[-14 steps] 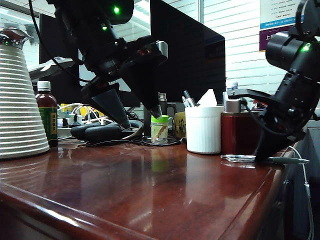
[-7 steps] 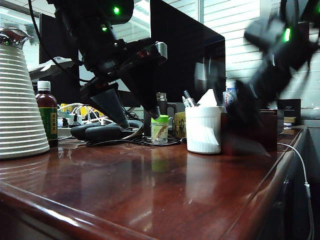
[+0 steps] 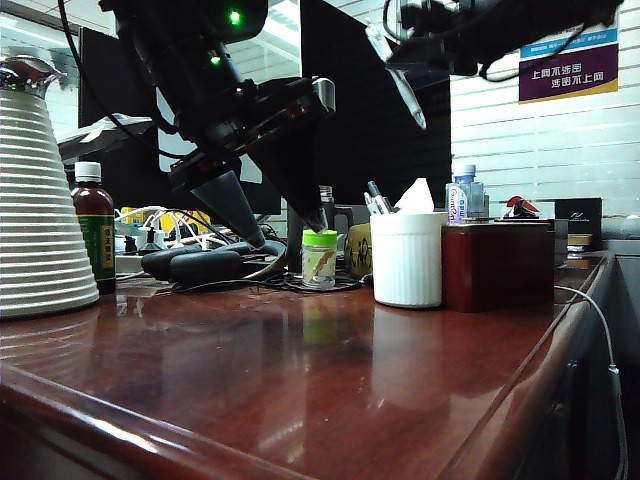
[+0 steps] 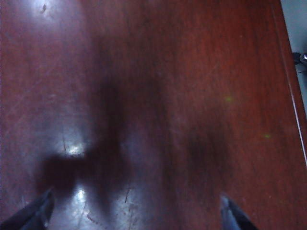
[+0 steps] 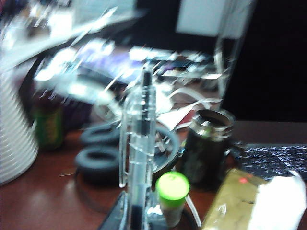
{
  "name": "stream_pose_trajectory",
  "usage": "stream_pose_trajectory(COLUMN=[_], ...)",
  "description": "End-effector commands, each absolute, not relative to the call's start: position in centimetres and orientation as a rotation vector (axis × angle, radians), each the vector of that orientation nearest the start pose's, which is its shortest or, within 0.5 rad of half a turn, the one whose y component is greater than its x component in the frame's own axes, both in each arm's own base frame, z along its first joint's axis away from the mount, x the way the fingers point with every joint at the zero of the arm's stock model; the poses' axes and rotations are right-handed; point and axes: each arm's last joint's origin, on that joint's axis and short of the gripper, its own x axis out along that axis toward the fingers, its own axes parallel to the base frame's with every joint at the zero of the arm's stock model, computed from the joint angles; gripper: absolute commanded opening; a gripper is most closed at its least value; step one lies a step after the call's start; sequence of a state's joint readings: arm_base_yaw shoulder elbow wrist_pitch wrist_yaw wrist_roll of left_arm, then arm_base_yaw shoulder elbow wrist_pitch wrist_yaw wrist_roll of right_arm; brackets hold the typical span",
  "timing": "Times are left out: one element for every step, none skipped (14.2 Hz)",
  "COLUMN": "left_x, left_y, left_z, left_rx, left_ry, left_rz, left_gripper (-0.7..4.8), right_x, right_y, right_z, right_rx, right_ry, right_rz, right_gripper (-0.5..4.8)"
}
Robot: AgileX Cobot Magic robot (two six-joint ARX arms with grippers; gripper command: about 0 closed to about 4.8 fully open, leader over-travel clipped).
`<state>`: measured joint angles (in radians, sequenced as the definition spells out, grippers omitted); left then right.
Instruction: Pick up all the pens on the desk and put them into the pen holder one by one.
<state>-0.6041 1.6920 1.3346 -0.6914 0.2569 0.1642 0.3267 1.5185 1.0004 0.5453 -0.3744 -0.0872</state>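
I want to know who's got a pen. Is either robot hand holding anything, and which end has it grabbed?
The right gripper, high above the pen holder, holds the clear pen by one end. The left gripper hangs open, holding nothing.

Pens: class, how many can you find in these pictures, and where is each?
3. One clear pen is held in the shut right hand, raised above the pen holder. Two pens already stand in the pen holder beside something white. Others may be hidden.
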Motion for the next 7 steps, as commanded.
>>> stream_pose_trajectory(left_x=[28.6,28.7,28.8,28.8,28.9,29.1,29.1], left_y=[-20.7,-20.7,-20.8,-20.8,-20.9,-20.9,-20.9], left_z=[25.6,25.7,25.7,25.8,25.8,25.9,26.0], left_rx=[0.325,0.324,0.322,0.322,0.326,0.33,0.328], left_ry=[0.952,0.941,0.931,0.924,0.91,0.894,0.885], left_rz=[-0.862,-0.863,-0.863,-0.863,-0.853,-0.84,-0.841], left_gripper=[4.66,4.66,4.66,4.66,4.66,4.66,4.66], right_x=[34.4,35.1,35.5,35.9,36.2,36.3,36.3], right_y=[11.5,11.7,11.8,12.0,12.0,12.1,12.1], right_z=[28.1,27.2,26.5,25.7,24.8,24.2,23.9], right_rx=[0.104,0.122,0.121,0.121,0.123,0.121,0.088], right_ry=[-0.048,-0.065,-0.078,-0.066,-0.028,0.001,0.022], right_rz=[0.676,0.677,0.678,0.679,0.677,0.675,0.673], right_gripper=[-0.05,-0.05,-0.05,-0.05,-0.05,-0.05,-0.05])
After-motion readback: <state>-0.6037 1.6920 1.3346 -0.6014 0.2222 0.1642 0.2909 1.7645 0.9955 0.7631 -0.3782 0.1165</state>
